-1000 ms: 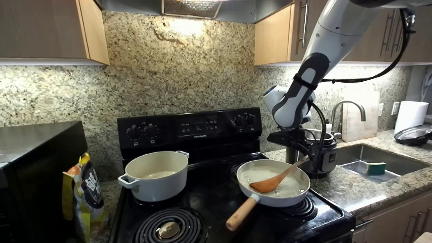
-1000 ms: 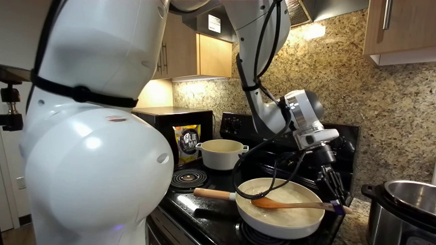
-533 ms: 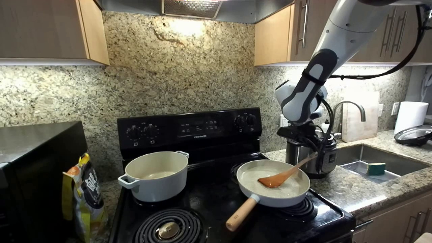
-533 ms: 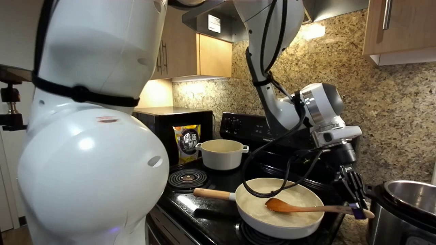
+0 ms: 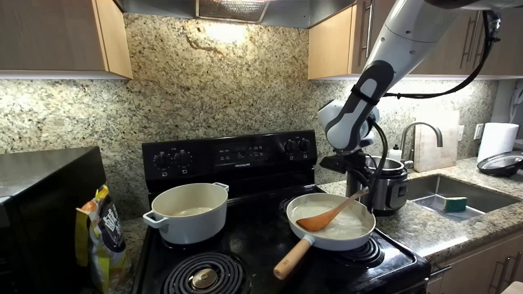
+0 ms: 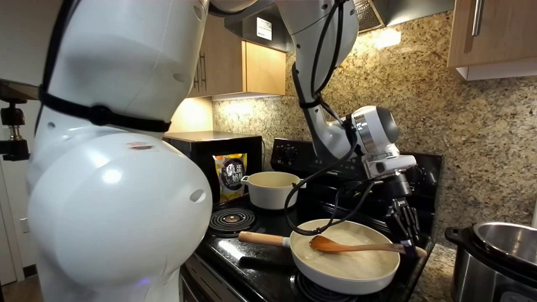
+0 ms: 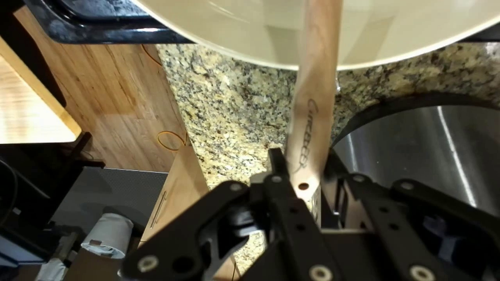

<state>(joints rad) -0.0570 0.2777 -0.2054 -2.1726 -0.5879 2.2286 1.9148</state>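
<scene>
Spatula (image 5: 325, 219), wooden with a flat reddish blade, slants across the pan (image 6: 356, 286), blade end inside; the end effector (image 7: 306, 164) grips the spatula's handle near its tip, just outside the pan's rim, probably to distance the grip from heat. The pan's smooth pale interior looks wet, though glare makes this uncertain. Near the pan stands a round brushed-steel cooker (image 6: 474, 272).
</scene>
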